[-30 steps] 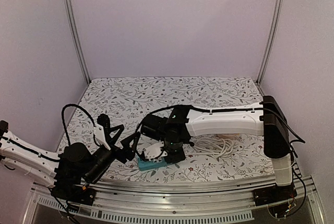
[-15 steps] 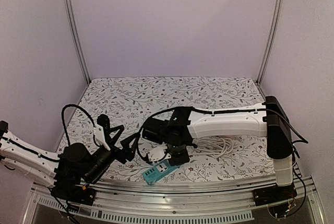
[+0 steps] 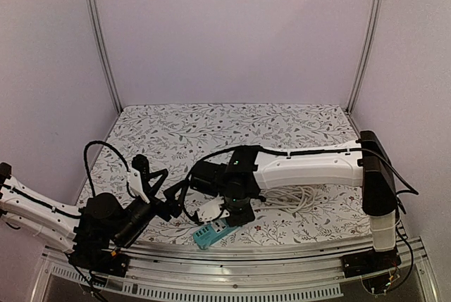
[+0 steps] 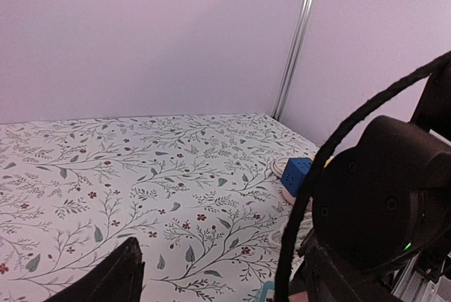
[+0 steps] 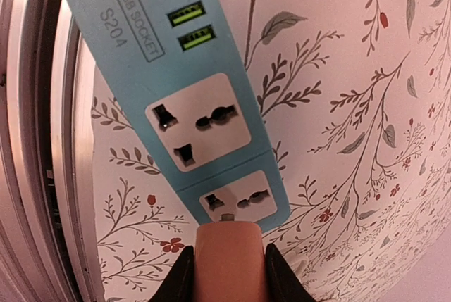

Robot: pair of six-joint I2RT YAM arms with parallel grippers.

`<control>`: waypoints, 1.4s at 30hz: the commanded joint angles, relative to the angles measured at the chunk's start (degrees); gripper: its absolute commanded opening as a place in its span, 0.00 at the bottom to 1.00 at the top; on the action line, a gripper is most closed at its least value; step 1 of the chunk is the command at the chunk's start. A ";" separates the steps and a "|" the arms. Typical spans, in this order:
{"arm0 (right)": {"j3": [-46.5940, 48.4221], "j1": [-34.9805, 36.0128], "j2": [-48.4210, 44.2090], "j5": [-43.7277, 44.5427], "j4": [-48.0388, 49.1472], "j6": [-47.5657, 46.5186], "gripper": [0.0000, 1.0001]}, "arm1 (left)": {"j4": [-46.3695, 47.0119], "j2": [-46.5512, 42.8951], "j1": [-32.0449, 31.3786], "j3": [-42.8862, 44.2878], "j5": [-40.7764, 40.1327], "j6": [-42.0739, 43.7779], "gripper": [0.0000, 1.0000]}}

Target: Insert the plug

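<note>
Floral cloth covers the table, and the power strip (image 5: pixel 184 84) lies loose on it at the near edge, just beside the metal rail (image 5: pixel 42 175). Its long axis runs on a slant: the USB end points near and left toward the rail, the socket end far and right, under me. My right claw (image 5: pixel 230 277) is clamped on the plug (image 5: pixel 229 249), whose nose sits at the rim of the far socket. Whether the pins have entered I cannot tell. My left claw (image 3: pixel 161 179) is spread wide, holds nothing, and is apart from the strip. That is my worry: nothing steadies the strip, so an off-line push may skid or swivel it, and pins meeting plastic could twist the plug in my grip.
</note>
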 commanded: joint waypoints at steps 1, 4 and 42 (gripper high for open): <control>-1.56 1.18 -3.97 -3.30 1.13 -0.69 0.00 | 0.73 -0.17 0.72 -0.42 -0.28 0.04 0.79; -2.77 1.16 -4.33 -4.15 1.78 -0.77 0.00 | 0.69 -0.39 0.72 -0.55 -0.45 -0.04 0.78; -9.39 -0.72 -3.01 -0.37 5.62 -6.23 0.00 | 1.70 0.61 0.67 -0.69 -0.79 0.03 0.78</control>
